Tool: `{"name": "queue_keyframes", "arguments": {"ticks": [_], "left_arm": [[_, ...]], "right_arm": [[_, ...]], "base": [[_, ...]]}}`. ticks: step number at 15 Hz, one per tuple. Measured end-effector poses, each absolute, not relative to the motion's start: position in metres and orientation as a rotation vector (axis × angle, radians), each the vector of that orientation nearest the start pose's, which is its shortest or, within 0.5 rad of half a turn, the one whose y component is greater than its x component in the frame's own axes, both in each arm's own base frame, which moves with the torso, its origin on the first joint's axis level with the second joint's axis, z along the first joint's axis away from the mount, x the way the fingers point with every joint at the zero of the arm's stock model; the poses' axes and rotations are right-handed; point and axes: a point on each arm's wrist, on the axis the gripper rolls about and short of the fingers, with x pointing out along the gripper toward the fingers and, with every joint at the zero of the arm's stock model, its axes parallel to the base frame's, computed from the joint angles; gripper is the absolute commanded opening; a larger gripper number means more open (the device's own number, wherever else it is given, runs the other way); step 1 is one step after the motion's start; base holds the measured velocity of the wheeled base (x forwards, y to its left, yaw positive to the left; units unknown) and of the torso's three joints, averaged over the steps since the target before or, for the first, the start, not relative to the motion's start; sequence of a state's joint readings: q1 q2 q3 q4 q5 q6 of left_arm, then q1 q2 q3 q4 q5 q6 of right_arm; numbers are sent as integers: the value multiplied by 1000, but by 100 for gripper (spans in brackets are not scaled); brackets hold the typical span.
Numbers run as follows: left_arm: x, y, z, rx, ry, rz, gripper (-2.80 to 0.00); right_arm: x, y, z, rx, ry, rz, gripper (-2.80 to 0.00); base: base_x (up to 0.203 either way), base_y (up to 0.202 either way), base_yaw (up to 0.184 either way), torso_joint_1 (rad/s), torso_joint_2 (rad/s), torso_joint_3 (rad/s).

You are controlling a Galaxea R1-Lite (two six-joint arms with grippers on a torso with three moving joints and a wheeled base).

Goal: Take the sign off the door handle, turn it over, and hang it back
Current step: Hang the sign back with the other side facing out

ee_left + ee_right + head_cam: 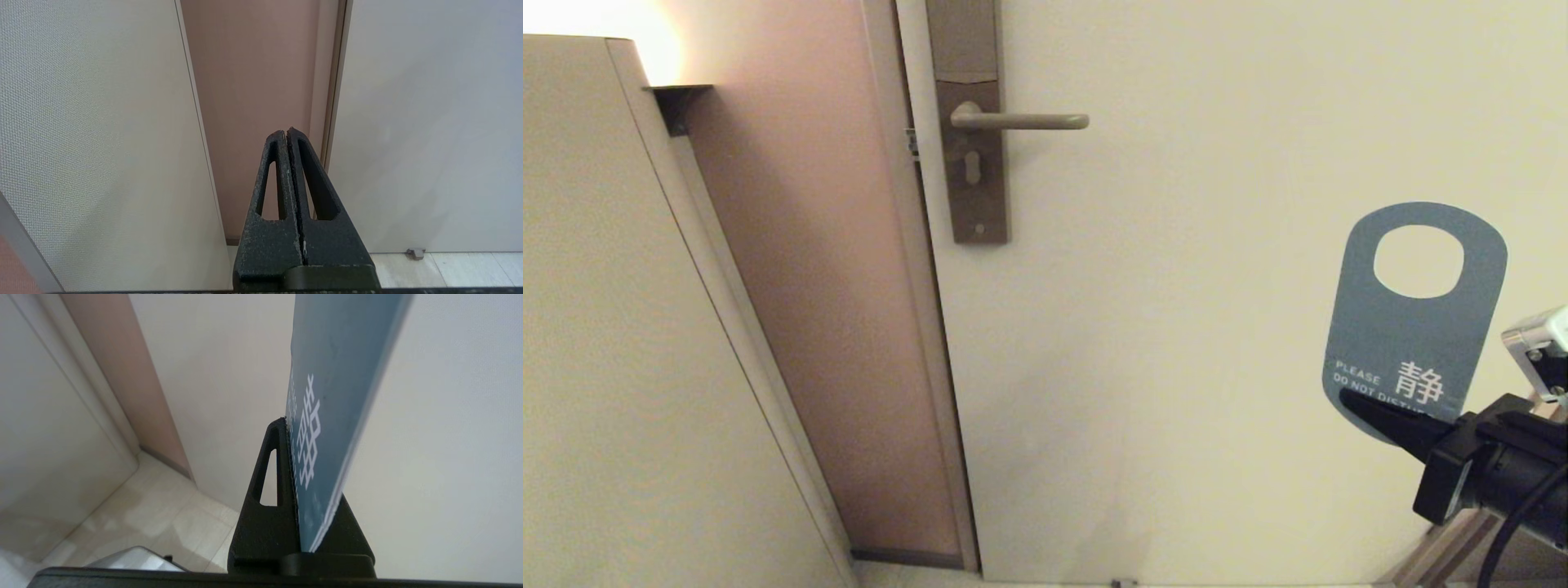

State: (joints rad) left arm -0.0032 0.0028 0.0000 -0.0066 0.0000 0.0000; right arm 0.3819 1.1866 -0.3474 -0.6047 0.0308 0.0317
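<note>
The sign (1413,335) is off the door handle (1021,122) and stands upright at the lower right of the head view. Its blue-grey side with white text faces me, oval hole uppermost. My right gripper (1356,404) is shut on the sign's bottom end. In the right wrist view the sign (327,416) rises edge-on from between the black fingers (269,490). The beige-grey lever sticks out bare from its tall backplate (970,147), up and to the left of the sign. My left gripper (287,132) is shut and empty, pointing at the pinkish strip beside the door; it does not show in the head view.
The cream door (1217,327) fills the background, with the pinkish frame strip (833,327) and a textured wall (621,367) to its left. A small door stop (416,253) sits on the tiled floor.
</note>
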Motion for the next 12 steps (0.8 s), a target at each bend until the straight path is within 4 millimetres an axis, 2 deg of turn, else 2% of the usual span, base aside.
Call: {"name": "queue_keyframes", "arguments": {"ticks": [4, 8, 12], "left_arm": [[-23, 0, 76, 0, -5, -3, -280], [-23, 0, 76, 0, -5, -3, -280], [-23, 0, 76, 0, -5, -3, -280]], "right_arm": [[164, 66, 192, -2, 195, 406, -280], [191, 77, 213, 5, 147, 404, -280], [218, 88, 225, 8, 124, 391, -280]], "base": [[0, 0, 0, 0, 0, 0], [0, 0, 0, 0, 0, 0], [0, 0, 0, 0, 0, 0]]}}
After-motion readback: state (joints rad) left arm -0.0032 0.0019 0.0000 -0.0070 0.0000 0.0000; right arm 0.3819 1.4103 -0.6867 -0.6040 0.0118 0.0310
